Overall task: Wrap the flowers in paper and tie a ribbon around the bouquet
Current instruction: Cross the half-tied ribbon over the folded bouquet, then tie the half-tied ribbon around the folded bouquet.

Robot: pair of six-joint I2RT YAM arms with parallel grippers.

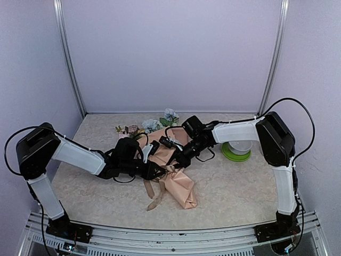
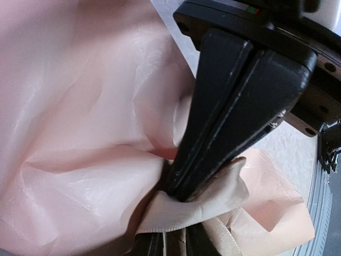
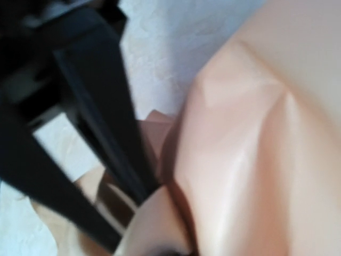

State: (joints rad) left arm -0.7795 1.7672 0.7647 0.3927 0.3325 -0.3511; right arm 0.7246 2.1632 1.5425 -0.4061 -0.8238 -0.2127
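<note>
The bouquet lies slanted mid-table in peach paper [image 1: 184, 189], with the flowers [image 1: 160, 124] showing at its far end. The beige ribbon [image 1: 157, 194] circles its waist, ends trailing toward the near edge. My left gripper [image 1: 161, 170] reaches in from the left and my right gripper [image 1: 176, 160] from the right; both meet at the knot. In the left wrist view the right gripper [image 2: 178, 194] is shut, its tips pinching a fold of ribbon [image 2: 197, 213] against the paper [image 2: 80, 106]. The left gripper [image 2: 170, 246] shows at the bottom edge, jaws slightly apart, a ribbon strand between them. The right wrist view is blurred: paper [image 3: 256, 133].
A white round object on a green disc [image 1: 236, 149] sits right of the bouquet, under the right forearm. Pale walls close the back and sides. A metal rail [image 1: 170, 234] runs along the near edge.
</note>
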